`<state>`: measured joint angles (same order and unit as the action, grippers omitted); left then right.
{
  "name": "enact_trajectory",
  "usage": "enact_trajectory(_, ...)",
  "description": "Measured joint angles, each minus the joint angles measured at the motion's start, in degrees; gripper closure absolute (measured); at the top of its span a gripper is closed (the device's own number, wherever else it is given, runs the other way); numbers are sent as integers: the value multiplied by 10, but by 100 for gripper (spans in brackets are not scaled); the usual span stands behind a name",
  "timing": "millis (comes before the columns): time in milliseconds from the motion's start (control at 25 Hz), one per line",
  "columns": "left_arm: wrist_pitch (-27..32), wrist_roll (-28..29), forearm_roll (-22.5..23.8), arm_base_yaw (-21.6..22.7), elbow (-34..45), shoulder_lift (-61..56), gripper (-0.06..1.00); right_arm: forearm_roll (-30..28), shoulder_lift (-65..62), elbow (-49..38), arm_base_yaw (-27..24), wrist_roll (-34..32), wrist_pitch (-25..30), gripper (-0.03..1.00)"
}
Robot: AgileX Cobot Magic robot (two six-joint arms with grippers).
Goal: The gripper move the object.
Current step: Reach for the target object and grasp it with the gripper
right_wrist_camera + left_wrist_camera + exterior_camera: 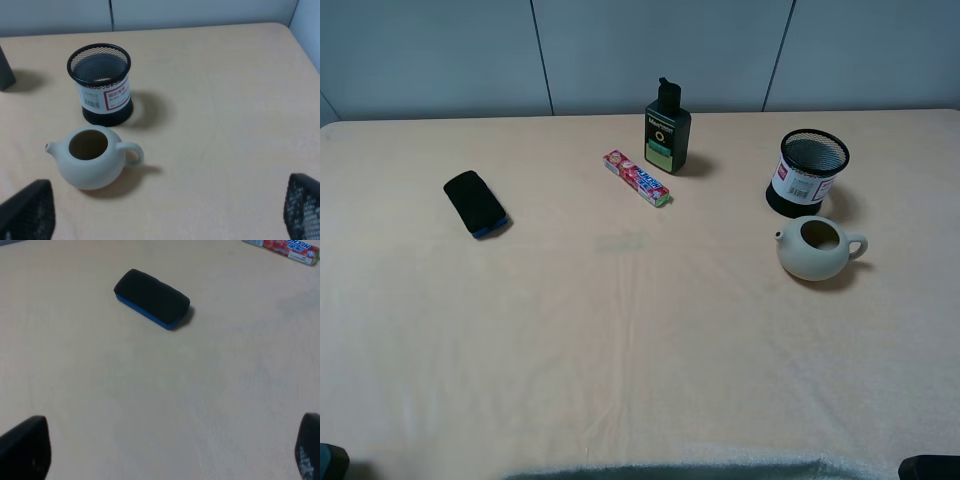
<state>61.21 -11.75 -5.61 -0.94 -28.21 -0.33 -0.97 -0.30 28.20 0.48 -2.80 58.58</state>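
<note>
The teapot (810,262) blocks the near side of the pen cup (805,180); elsewhere open.

Pen cup (806,172) just behind teapot (815,250)

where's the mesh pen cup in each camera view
Exterior high: the pen cup stands upright at the right of the picture, just behind the teapot.
Left wrist: not in it.
Right wrist: the pen cup stands just beyond the teapot, apart from it.
Shared landmark: the cream teapot, next to the cup in both views that show it.
</note>
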Motion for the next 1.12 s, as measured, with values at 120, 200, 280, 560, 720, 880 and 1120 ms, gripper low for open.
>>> enact_trajectory(120, 0, 0, 0, 0, 0, 0, -5, 0, 0, 0, 0, 0, 1, 27)
enact_trajectory(200, 0, 0, 0, 0, 0, 0, -5, 0, 0, 0, 0, 0, 1, 27)
enact_trajectory(280, 0, 0, 0, 0, 0, 0, -5, 0, 0, 0, 0, 0, 1, 27)
enact_trajectory(560, 0, 0, 0, 0, 0, 0, -5, 1, 0, 0, 0, 0, 1, 27)
enact_trajectory(720, 0, 0, 0, 0, 0, 0, -5, 10, 21, 22, 0, 0, -7, 27)
enact_trajectory(880, 0, 0, 0, 0, 0, 0, -5, 21, 98, 69, 0, 0, -10, 27)
enact_trajectory(1120, 0, 0, 0, 0, 0, 0, -5, 23, 237, 150, 0, 0, -11, 27)
